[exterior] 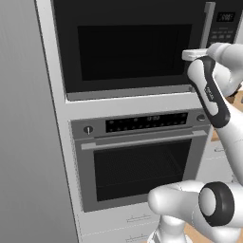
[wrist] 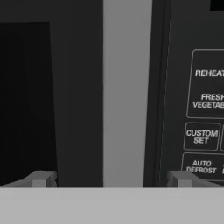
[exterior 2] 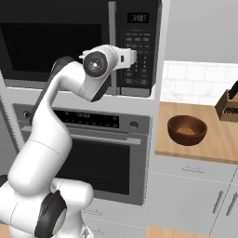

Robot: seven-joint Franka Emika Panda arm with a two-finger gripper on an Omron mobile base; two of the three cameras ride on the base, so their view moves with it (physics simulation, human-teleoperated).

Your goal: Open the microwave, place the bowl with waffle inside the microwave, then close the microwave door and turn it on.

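The gripper (wrist: 109,179) is hovering wide open, straddling the silver handle (wrist: 126,92) of the shut microwave (exterior: 128,47); it should close squarely, while the bowl with waffle (exterior 2: 187,129) is waiting at four o'clock.

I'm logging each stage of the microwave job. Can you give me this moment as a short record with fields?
microwave door: shut
handle: vertical silver bar, between the tool's open tips
tool: open, facing the handle, holding nothing
bowl with waffle: on the wooden counter, right of the microwave
oven: below the microwave, shut
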